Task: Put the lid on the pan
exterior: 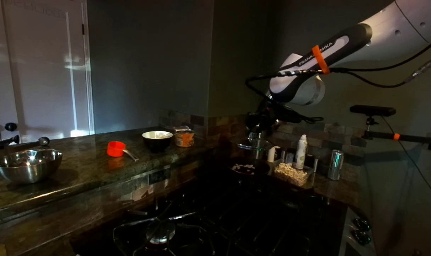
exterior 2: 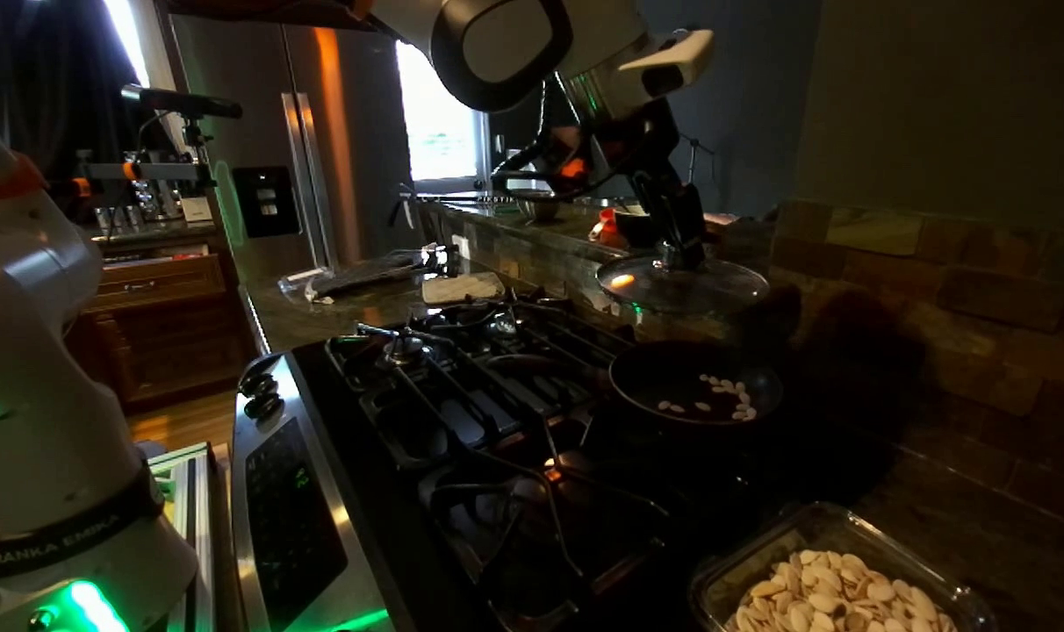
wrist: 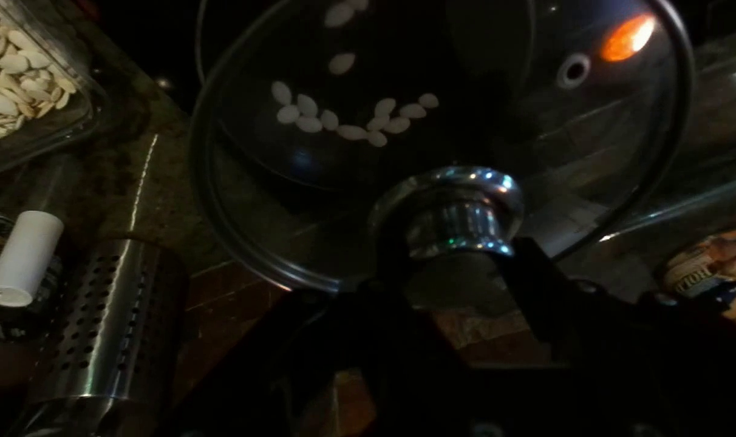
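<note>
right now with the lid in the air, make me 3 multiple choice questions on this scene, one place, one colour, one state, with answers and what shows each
1. Where is the lid relative to the pan?
A) seated on its rim
B) above it, apart
C) underneath it

2. What colour is the small cup between the steel bowl and the dark bowl?
A) blue
B) green
C) red

3. What state are the fingers in?
A) closed on the lid's knob
B) wide open, holding nothing
C) closed on the small cup

Answers:
1. B, since an exterior view shows a gap between lid and pan.
2. C, since its bright red shows in an exterior view.
3. A, since the wrist view shows the knob between the fingers and the lid is held up off the pan.
</note>
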Action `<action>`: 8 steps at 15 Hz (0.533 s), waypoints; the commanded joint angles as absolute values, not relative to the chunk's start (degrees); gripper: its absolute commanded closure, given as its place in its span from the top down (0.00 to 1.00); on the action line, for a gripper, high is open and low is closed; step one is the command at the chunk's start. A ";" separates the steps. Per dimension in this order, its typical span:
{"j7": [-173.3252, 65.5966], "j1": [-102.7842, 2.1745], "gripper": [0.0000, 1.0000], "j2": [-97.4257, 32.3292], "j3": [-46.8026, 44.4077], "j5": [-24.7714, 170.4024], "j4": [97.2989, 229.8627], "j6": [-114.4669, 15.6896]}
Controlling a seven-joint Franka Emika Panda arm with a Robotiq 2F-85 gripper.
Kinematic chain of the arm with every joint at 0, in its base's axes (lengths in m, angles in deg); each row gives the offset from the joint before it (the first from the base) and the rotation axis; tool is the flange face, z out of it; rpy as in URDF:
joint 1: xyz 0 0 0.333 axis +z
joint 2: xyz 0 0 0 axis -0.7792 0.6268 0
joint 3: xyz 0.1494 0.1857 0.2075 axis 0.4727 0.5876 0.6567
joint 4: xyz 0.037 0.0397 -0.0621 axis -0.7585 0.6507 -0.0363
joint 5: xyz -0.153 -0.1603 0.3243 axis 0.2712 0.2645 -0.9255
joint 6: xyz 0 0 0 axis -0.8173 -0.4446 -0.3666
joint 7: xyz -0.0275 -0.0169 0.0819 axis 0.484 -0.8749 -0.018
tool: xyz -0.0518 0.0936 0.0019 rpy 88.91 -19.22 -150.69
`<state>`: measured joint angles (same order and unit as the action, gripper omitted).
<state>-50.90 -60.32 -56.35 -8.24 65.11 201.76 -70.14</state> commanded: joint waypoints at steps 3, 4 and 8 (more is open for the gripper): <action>-63.97 -64.79 0.23 -53.27 -6.64 83.38 207.69 -83.42; -65.65 -64.96 0.23 -52.55 -6.79 85.47 208.09 -84.65; -62.42 -62.17 0.23 -52.09 -6.87 79.11 209.15 -85.50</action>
<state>-64.39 -63.77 -51.23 -7.60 83.80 208.13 -84.46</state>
